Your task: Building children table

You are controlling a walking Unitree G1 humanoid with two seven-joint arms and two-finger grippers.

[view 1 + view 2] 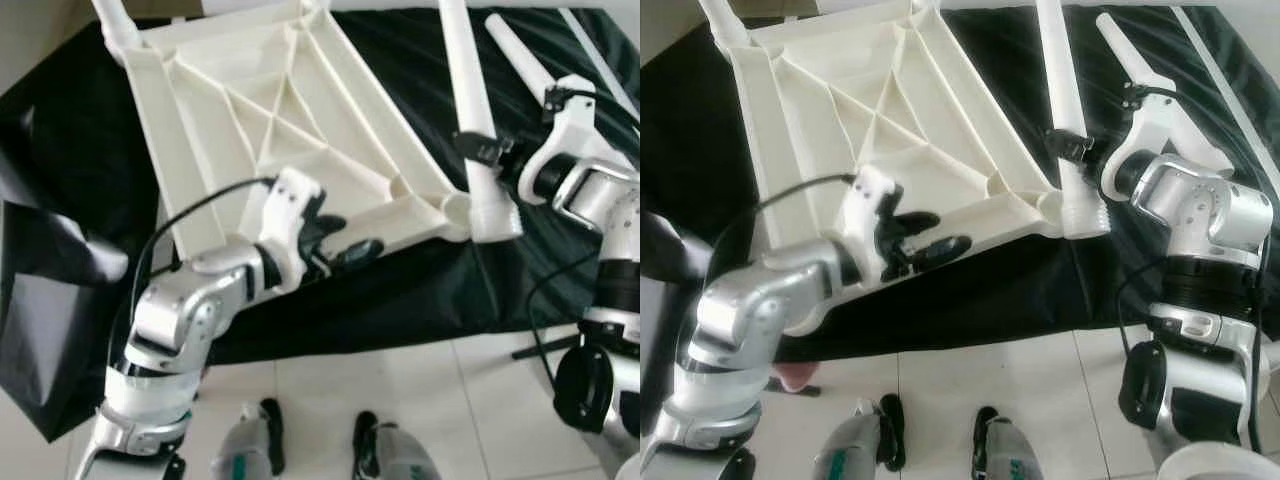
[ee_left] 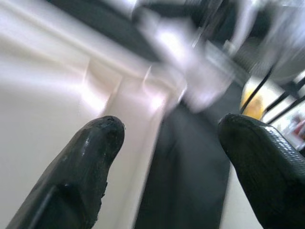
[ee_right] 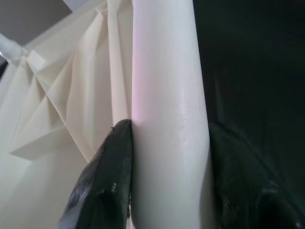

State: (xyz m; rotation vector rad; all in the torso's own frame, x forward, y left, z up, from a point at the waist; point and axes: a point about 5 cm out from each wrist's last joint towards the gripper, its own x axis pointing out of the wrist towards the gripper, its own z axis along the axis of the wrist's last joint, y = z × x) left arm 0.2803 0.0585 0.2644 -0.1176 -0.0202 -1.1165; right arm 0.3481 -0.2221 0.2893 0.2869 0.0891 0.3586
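A white children's table top [image 1: 270,120] lies upside down on a black cloth [image 1: 400,290], its ribbed underside facing up. One white leg [image 1: 115,25] stands at its far left corner. My right gripper [image 1: 487,150] is shut on another white leg [image 1: 462,70], black fingers [image 3: 109,181] on both sides. That leg's threaded end [image 1: 495,215] rests beside the near right corner socket [image 1: 455,205]. My left gripper [image 1: 350,238] is open over the top's near edge, holding nothing, with the edge between its fingers [image 2: 90,162].
A third white leg [image 1: 520,60] lies loose on the cloth at the far right, with a flat white strip [image 1: 600,60] beyond it. Below the cloth's front edge are the tiled floor [image 1: 400,400], my feet [image 1: 270,435] and a black stand foot [image 1: 540,345].
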